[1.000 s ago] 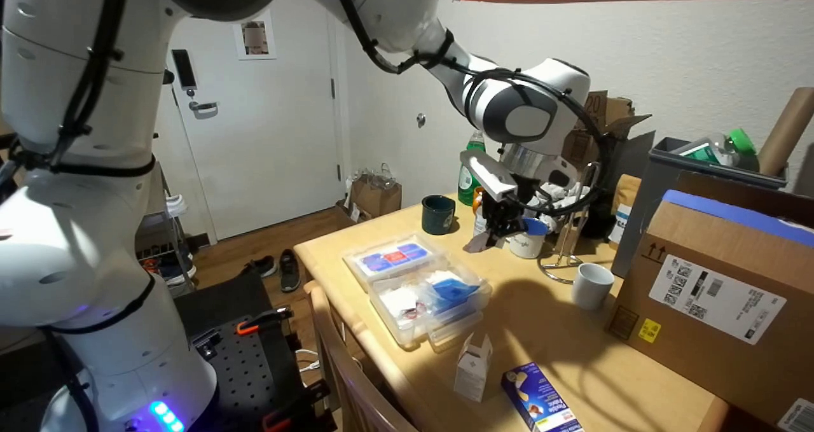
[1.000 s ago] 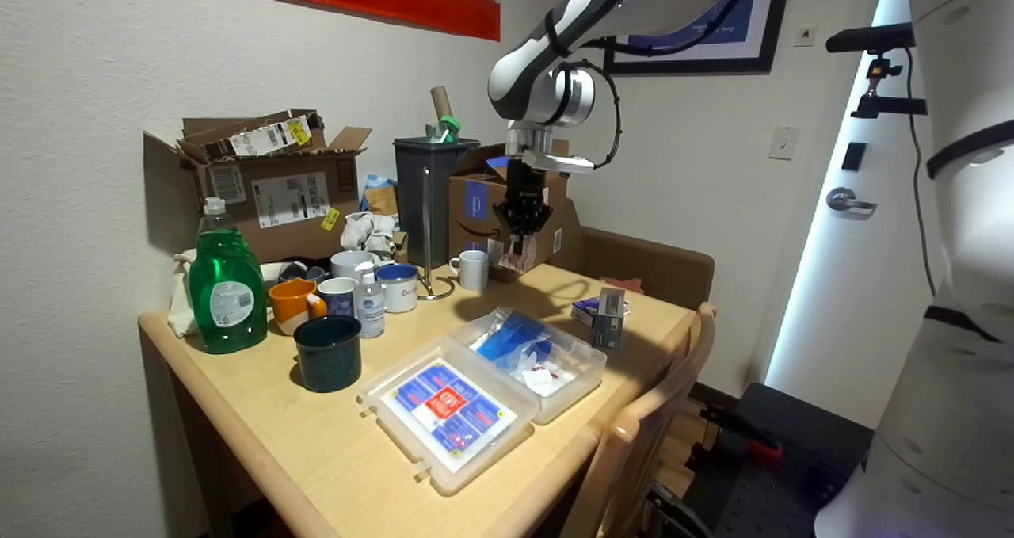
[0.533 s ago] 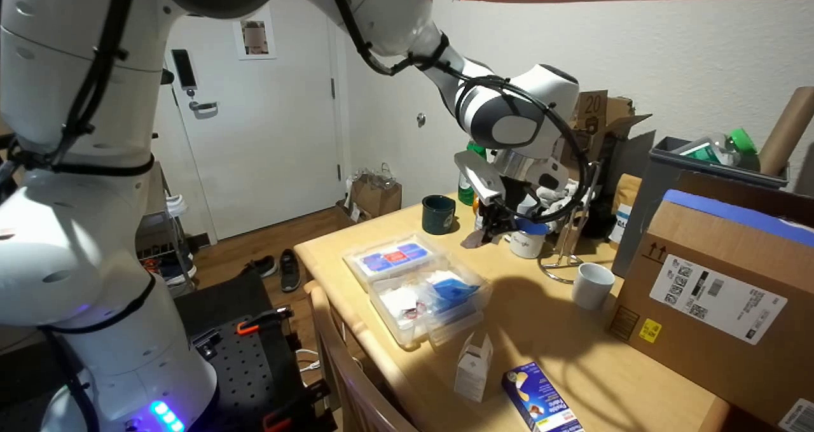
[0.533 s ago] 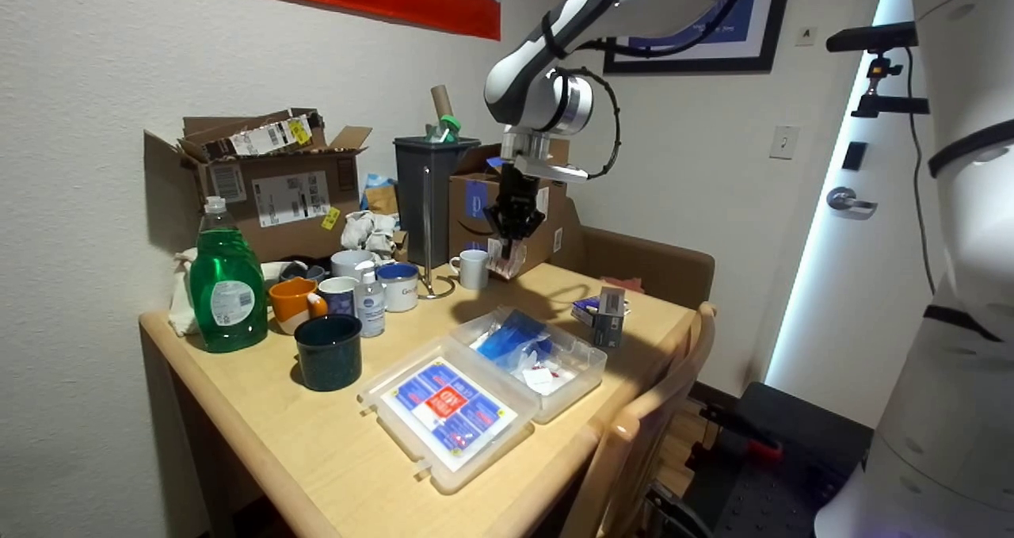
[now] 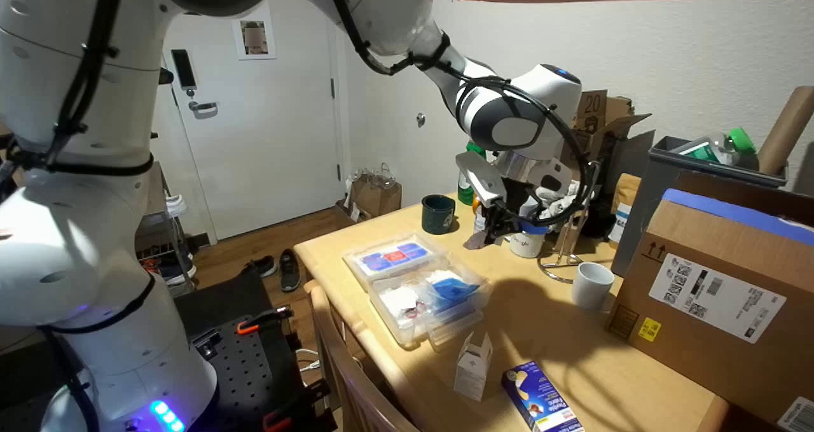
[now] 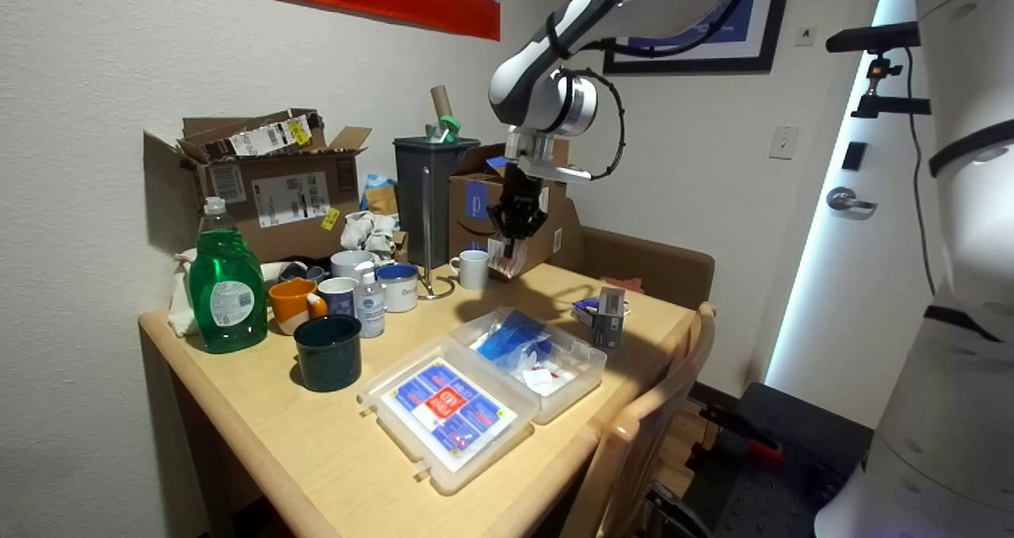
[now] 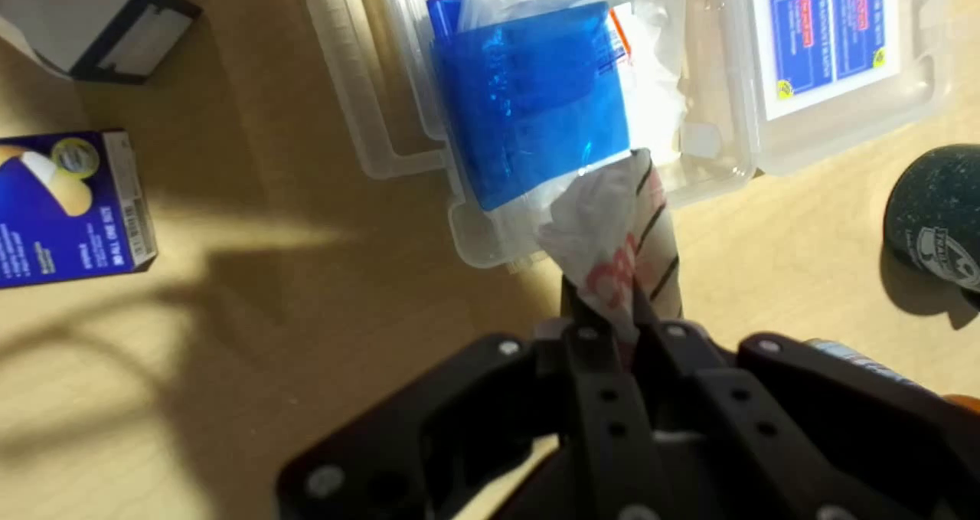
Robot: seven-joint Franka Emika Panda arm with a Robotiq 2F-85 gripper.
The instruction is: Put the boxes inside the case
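Pale wooden table (image 6: 341, 459) with clear rectangular plastic case (image 6: 574, 389), unfolded flat in two shallow halves.
Black gripper (image 7: 606, 298) above the table pinches one crumpled whitish packet (image 7: 597, 221), fingers nearly touching; dark-blue printed carton (image 5: 537, 397) lies flat outside the case; blue plastic pouch (image 7: 536, 114) occupies part of one half; whitish-grey carton (image 5: 472, 371), flaps raised, stands upright near the case; dark green mug (image 6: 327, 356) stands near.

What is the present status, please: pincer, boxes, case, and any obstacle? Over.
Pincer shut on crumpled wrapper, above table. Blue carton and whitish carton on table, outside open case. Possibly in the way: blue packet inside case.
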